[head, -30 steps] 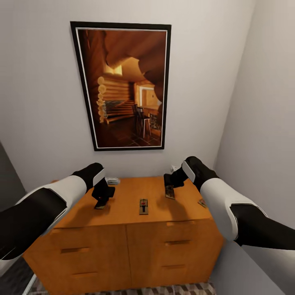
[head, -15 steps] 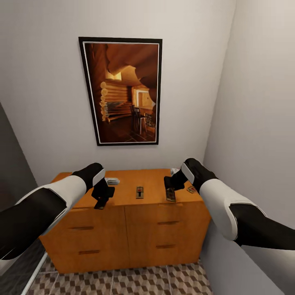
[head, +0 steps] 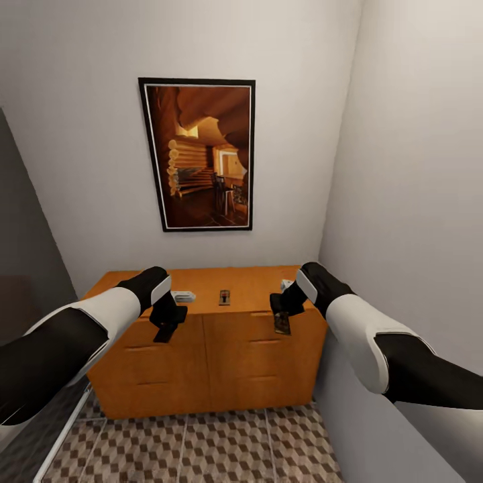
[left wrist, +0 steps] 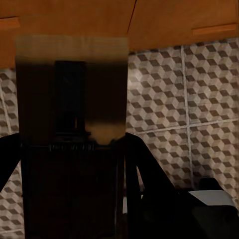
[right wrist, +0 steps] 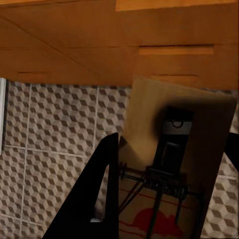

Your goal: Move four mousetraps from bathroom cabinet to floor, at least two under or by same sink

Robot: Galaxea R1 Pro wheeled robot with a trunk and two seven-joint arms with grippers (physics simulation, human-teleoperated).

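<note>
Mousetraps (right wrist: 179, 169) clamped in both grippers, cabinet (head: 208, 349) ahead.

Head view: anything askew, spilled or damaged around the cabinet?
Nothing stands out. The cabinet looks intact with drawers closed; one mousetrap lies flat on top, and each gripper, left and right, holds a trap.

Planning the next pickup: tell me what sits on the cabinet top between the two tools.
In the head view, one mousetrap lies on the cabinet top.
</note>
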